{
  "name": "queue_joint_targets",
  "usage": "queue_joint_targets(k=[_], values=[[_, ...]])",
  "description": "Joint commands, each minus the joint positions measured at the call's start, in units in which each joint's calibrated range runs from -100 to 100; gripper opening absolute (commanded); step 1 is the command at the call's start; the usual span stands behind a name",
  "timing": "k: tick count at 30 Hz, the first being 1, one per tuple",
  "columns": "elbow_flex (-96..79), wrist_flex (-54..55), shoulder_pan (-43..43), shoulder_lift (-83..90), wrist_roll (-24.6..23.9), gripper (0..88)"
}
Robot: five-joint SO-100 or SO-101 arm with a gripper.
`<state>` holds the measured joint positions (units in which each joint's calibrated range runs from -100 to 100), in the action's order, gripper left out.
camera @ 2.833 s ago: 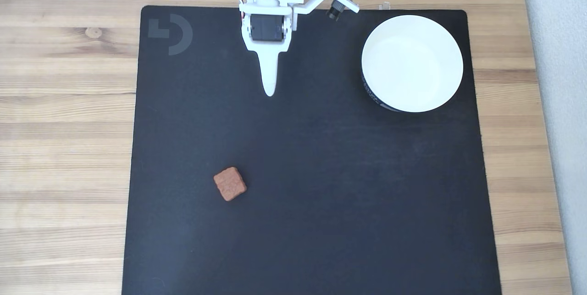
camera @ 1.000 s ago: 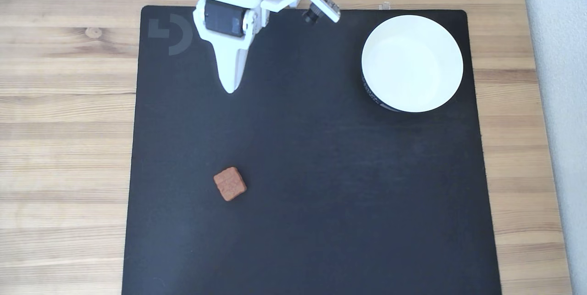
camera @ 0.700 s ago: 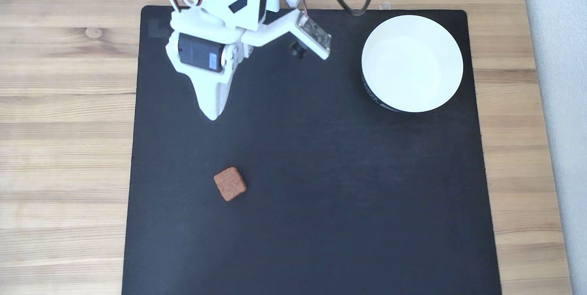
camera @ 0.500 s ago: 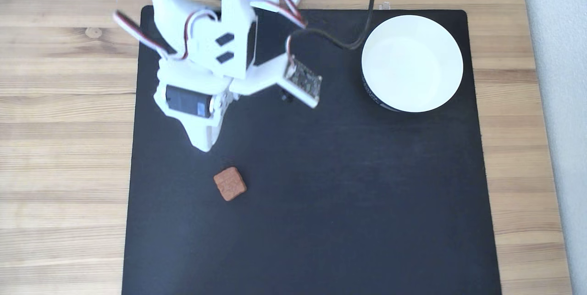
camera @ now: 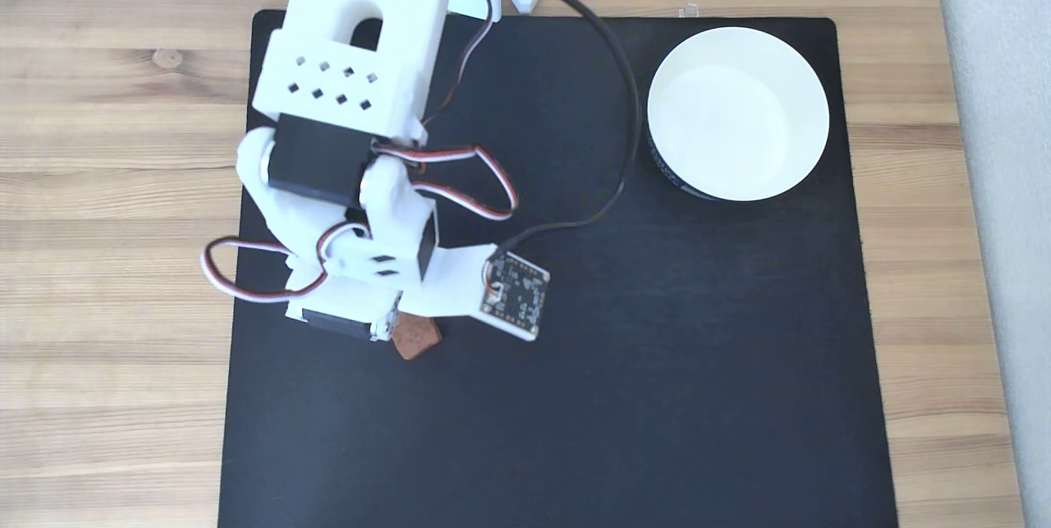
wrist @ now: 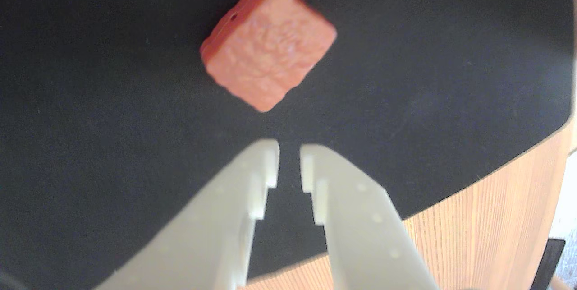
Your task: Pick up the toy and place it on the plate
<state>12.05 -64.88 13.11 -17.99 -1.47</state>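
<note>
Gripper (wrist: 288, 161): wrist view, two white fingers w/ only a narrow slit between tips, nothing held, so nearly closed; hovers just short of toy. Toy (wrist: 268, 43): reddish-brown squarish block, rough top, lies flat on black mat (wrist: 90, 100), turned corner-on to the fingers, nearest corner just ahead of the tips, not touching. Fixed view: arm (camera: 353, 142) reaches down over mat's left part, toy (camera: 417, 339) half hidden under wrist, wrist camera board (camera: 515, 296) just beside it. Plate (camera: 737, 113): round white dish, upper right of mat, well apart from toy, nothing in it. Wooden table (camera: 115, 183) under mat. Step in hand, by my read: approach for grasp, pick not yet made. To do well: widen jaws past block's width first, rotate wrist so pads meet two flat sides rather than corners, then lower w/ block centred between fingers; closing on corners risks block twisting out.
</note>
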Motion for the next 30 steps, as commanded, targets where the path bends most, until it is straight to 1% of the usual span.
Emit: queue_joint_targets(k=[1, 5, 10, 23, 25, 26, 27, 28, 30], values=[[11.5, -5.1, 0.0, -3.8, 0.0, 2.3], [19.7, -9.6, 0.0, -7.8, 0.0, 2.3], [25.9, -11.8, -0.8, -11.9, 0.0, 2.4], [25.4, -13.3, -1.8, -12.9, -0.1, 2.8], [25.4, -13.9, -1.7, -12.9, -0.1, 6.7], [25.4, -14.8, -1.7, -12.9, -0.1, 11.2], [25.4, -16.2, -1.8, -12.9, -0.1, 17.0], [25.9, -18.7, -1.9, -12.9, 0.3, 28.6], [25.8, -20.0, -2.2, -12.9, 0.3, 34.8]])
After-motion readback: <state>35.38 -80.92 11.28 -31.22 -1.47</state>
